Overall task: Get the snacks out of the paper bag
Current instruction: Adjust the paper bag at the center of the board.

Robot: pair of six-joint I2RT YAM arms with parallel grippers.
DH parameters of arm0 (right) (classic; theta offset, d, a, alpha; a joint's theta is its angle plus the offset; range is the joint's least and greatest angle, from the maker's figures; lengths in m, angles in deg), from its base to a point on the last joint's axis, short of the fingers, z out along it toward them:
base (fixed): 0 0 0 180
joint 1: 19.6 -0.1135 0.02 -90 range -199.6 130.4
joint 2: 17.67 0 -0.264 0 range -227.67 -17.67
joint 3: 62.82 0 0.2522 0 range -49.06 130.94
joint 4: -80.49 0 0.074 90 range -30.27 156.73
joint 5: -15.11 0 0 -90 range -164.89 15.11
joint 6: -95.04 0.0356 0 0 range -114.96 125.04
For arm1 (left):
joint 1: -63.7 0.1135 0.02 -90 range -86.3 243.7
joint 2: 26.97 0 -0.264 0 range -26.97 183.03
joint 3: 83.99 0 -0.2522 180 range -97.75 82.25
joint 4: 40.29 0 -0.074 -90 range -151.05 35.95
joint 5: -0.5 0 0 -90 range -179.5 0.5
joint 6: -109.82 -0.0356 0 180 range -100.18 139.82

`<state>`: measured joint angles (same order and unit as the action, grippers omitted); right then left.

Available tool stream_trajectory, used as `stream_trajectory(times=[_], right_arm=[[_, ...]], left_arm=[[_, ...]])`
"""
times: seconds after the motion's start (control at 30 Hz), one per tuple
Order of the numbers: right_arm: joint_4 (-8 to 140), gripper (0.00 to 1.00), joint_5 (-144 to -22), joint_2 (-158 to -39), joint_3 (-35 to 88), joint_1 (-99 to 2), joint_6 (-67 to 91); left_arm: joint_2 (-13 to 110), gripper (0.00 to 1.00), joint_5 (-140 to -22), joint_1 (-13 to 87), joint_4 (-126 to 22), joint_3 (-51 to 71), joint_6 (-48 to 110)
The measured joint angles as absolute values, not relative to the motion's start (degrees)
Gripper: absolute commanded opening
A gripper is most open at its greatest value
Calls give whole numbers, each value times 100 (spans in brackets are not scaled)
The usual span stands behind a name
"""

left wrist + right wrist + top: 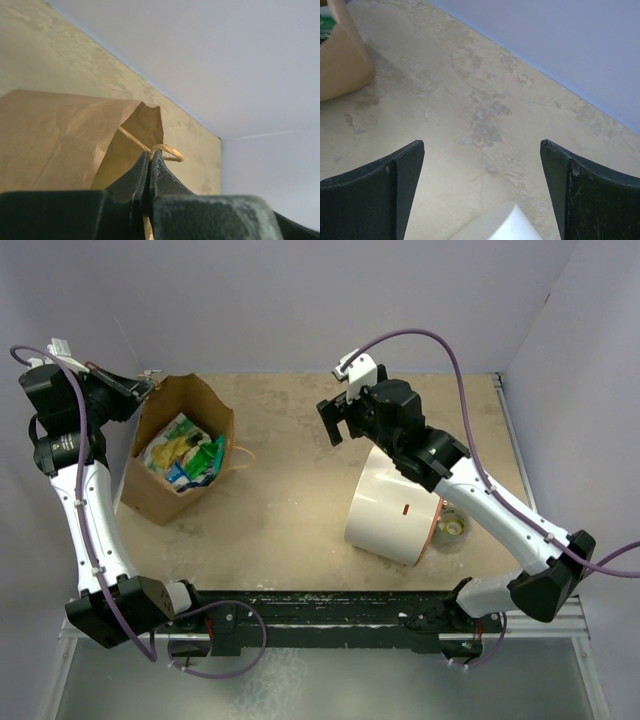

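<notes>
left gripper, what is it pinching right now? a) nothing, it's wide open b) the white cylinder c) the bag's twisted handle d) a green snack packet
C: in the left wrist view the left gripper has its fingers shut together on the twisted handle of the paper bag, while the snacks lie inside the bag in the top view.

Snacks (185, 455) in paper bag (142, 490), cylinder (385, 505) rightward

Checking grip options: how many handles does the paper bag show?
2 twisted paper handles: one pinched in the left gripper, one lying loose right of the brown paper bag.
</notes>
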<state>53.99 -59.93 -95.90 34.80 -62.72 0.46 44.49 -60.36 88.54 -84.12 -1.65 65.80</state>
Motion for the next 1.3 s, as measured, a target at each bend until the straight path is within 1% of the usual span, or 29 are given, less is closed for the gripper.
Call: stream_trajectory(times=[0.17,0.27,0.5,0.63,0.77,0.87,1.0,1.1,1.23,1.3], right_arm=[[5369,100,-6279,-9938,3563,-6272,258],[5251,100,-6576,-10261,3845,-6272,420],[4702,99,-7943,-10943,4789,-6311,886],[4503,93,-8550,-11050,4909,-6567,1072],[4669,80,-8850,-11048,4798,-7076,1404],[5102,79,-8992,-11048,4489,-7356,1775],[5769,74,-8948,-11072,3945,-7517,2300],[6112,78,-8874,-11247,3845,-7581,2562],[6156,89,-8574,-11411,3845,-7594,2639],[6140,90,-8469,-11418,3847,-7594,2424]], left_arm=[[4200,0,-5441,8821,-8169,6,6851],[3970,0,-5164,8751,-8106,200,7000],[3535,0,-4786,8679,-8467,462,7019],[3415,0,-4606,8679,-8871,462,6914],[3258,0,-4438,8679,-9304,462,6816],[3122,0,-4327,8679,-9522,465,6807],[3050,0,-4174,8679,-9725,469,6812],[3129,0,-4115,8679,-9957,388,6774],[3260,0,-4071,8679,-10154,152,6667],[3258,0,-4077,8679,-10246,100,6597]])
